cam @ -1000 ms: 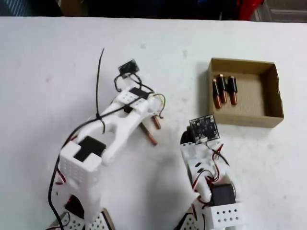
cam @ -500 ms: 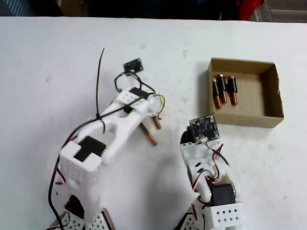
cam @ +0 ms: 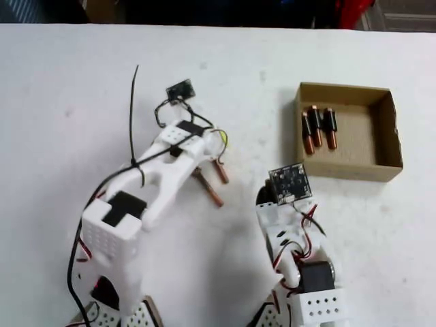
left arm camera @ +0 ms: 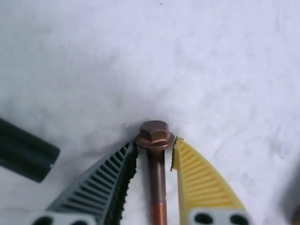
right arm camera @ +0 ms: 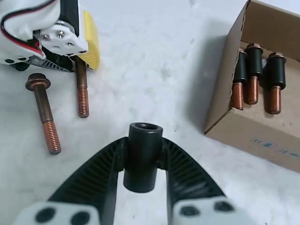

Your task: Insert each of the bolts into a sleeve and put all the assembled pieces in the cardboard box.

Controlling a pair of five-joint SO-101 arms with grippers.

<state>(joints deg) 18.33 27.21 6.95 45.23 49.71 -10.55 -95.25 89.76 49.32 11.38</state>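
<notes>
The left gripper (left arm camera: 154, 146) clamps a copper hex-head bolt (left arm camera: 157, 187) mid-table; a second copper bolt (right arm camera: 43, 110) lies just beside it. The right gripper (right arm camera: 143, 146) grips a black cylindrical sleeve (right arm camera: 142, 164). The brown cardboard box (cam: 347, 169), near the right edge of the white table (cam: 68, 68), holds three assembled pieces (cam: 317, 128).
</notes>
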